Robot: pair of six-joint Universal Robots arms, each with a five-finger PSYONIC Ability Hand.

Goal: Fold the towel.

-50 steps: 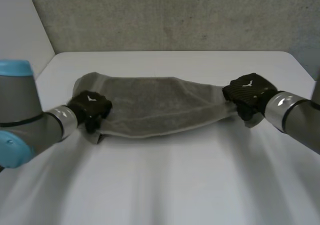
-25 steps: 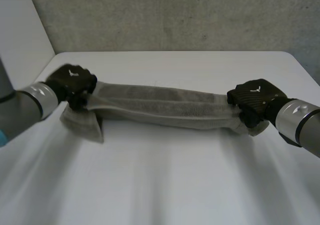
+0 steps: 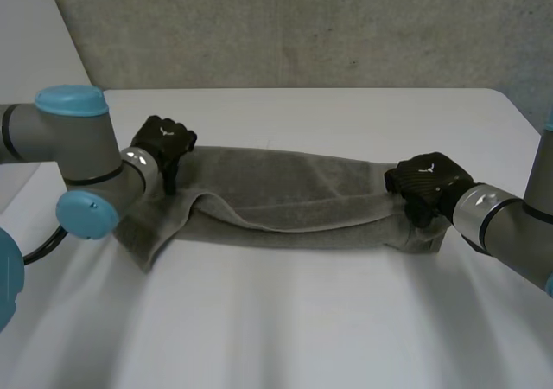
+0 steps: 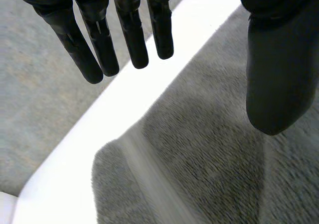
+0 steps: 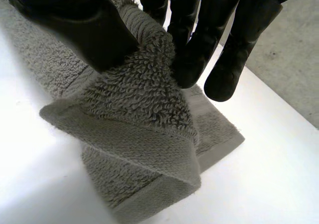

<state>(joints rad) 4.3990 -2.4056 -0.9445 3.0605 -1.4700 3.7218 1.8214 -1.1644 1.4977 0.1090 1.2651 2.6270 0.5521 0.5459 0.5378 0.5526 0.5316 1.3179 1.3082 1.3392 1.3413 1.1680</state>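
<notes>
Towel: The towel [image 3: 285, 203] lies long and thin across the middle of the table [image 3: 285, 328]. It is doubled over, and a loose flap sticks out at its left end.

Left hand: The left hand [image 3: 164, 143] is at the towel's left end. Its fingers [image 4: 99, 40] are straight and far from the thumb [image 4: 279, 74]. It holds nothing.

Right hand: The right hand [image 3: 425, 181] is at the right end, with its thumb and fingers squeezed on a bunched corner.

What could go wrong: I think the fold could end up crooked, because only one end is held. If the right hand pulls, the whole towel may slide. The loose flap could stay messy.

Head view: It shows the whole towel, both ends and the flap. The backs of the hands hide what the fingers are doing.

Left wrist view: It shows the open space between fingers and thumb, with towel edge and bare table below.

Right wrist view: It shows the pinch up close, with thick layers of towel stacked under it.
</notes>
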